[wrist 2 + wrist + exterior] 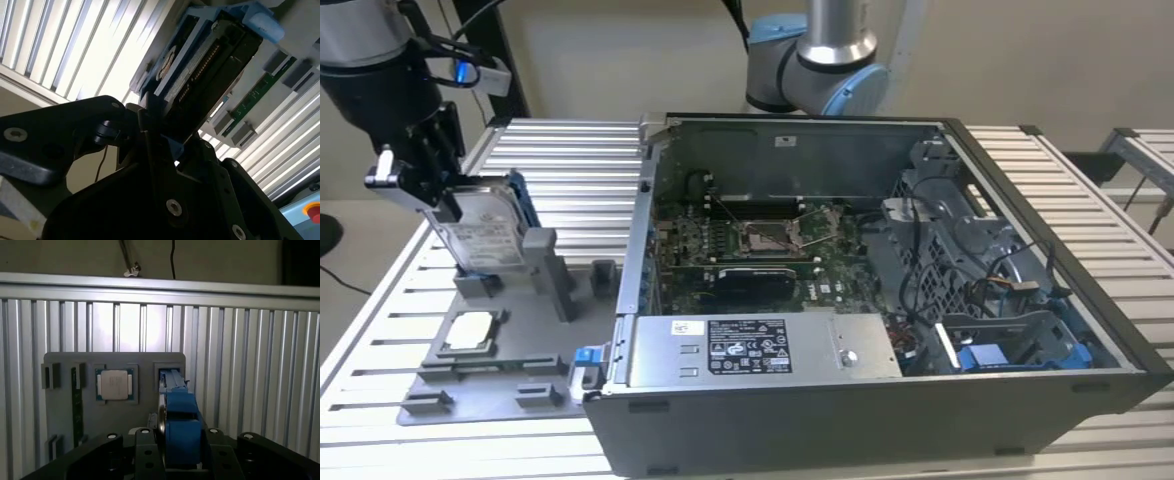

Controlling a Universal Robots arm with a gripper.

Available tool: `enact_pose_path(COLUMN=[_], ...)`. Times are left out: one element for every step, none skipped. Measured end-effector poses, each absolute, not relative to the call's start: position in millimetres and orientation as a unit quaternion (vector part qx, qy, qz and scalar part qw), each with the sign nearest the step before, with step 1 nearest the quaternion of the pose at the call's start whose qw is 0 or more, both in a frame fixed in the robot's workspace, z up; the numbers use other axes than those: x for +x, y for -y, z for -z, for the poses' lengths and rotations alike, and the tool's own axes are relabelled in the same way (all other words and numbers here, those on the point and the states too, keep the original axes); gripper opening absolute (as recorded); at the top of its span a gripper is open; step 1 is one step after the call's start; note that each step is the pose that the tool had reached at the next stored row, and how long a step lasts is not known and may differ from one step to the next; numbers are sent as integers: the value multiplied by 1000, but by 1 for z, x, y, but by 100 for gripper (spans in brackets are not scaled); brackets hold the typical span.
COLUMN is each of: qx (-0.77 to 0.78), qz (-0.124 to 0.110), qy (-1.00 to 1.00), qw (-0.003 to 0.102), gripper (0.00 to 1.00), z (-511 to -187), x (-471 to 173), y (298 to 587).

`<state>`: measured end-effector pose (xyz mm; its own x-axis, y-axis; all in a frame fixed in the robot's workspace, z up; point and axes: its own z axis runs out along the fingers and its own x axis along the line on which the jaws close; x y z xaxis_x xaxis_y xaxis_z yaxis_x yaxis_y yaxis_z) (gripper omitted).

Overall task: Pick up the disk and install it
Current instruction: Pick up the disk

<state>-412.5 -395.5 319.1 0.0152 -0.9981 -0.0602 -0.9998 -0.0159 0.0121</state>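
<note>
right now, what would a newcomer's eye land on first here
The big open computer case sits in the middle of the exterior view, its green motherboard bared. At the exterior view's left, the end effector grips the blue-framed disk upright, over a grey fixture tray where a silver chip lies.
</note>
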Motion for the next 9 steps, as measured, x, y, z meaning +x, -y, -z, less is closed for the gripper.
enact_pose_path(qx=[-712,-712,-712,-712,-712,-712,-712,-712,-712], qz=[-26,-26,-26,-26,-26,-26,-26,-26,-26], qy=[-701,-701,-701,-701,-701,-701,-701,-701,-701], qw=[17,17,17,17,17,17,17,17,17], gripper=[0,0,0,0,0,0,0,0,0], z=[-322,-325,-329,-333,-337,-342,-347,-351,-356], x=[-413,-413,-413,-413,-413,-413,-413,-413,-413], y=[395,395,395,395,395,395,395,395,395])
